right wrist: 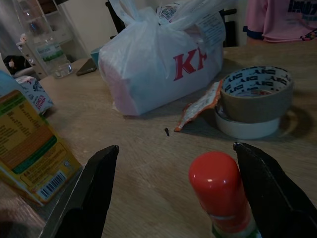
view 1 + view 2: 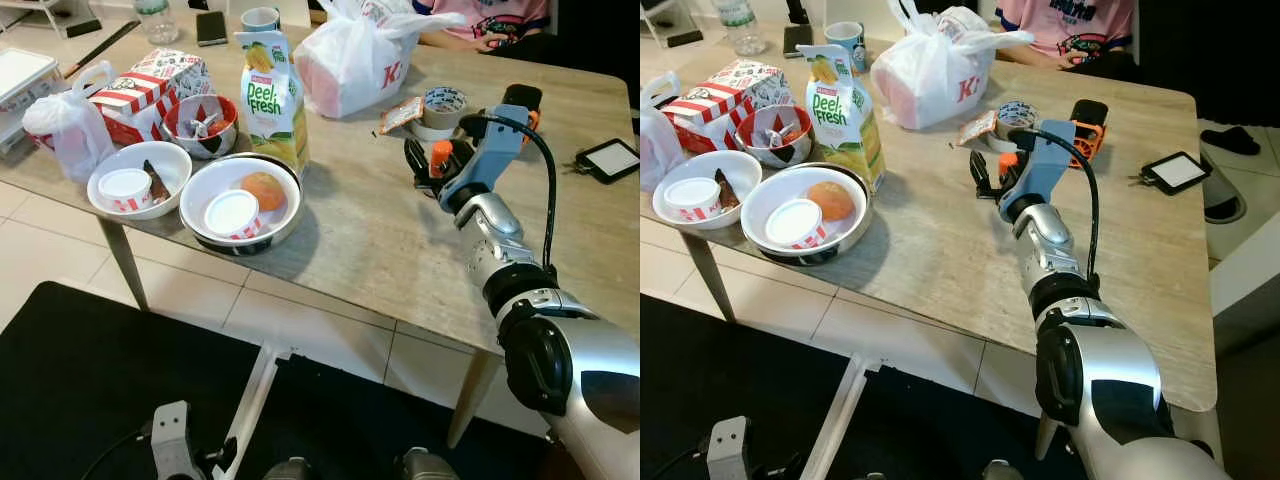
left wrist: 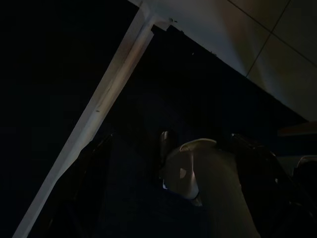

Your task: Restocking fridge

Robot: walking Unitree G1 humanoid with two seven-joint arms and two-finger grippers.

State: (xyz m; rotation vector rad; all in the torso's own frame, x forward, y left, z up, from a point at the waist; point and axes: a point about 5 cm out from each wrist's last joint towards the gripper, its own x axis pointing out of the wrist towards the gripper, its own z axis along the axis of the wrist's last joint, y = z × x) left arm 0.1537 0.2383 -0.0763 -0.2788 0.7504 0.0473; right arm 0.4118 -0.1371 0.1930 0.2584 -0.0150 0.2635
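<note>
A Peel Fresh juice carton (image 2: pixel 272 95) stands upright on the wooden table (image 2: pixel 370 240), beside a white bowl (image 2: pixel 240 200) holding an orange piece of food and a lidded cup. My right gripper (image 1: pixel 174 148) hovers low over the table's right half, open. A small bottle with an orange cap (image 1: pixel 220 191) stands between its fingers, close to one of them, which may touch it. The same bottle (image 2: pixel 441 155) sits in front of two stacked tape rolls (image 2: pixel 440 110). My left gripper (image 3: pixel 173 158) hangs idle over the dark floor mat, its fingers spread wide apart.
A white KFC plastic bag (image 2: pixel 350 60) sits at the back of the table. A second bowl (image 2: pixel 138 178), a red-patterned bowl (image 2: pixel 200 125), a KFC box (image 2: pixel 150 85) and a small bag (image 2: pixel 65 125) crowd the left. A person in pink (image 2: pixel 1070 25) sits behind. A card holder lies far right.
</note>
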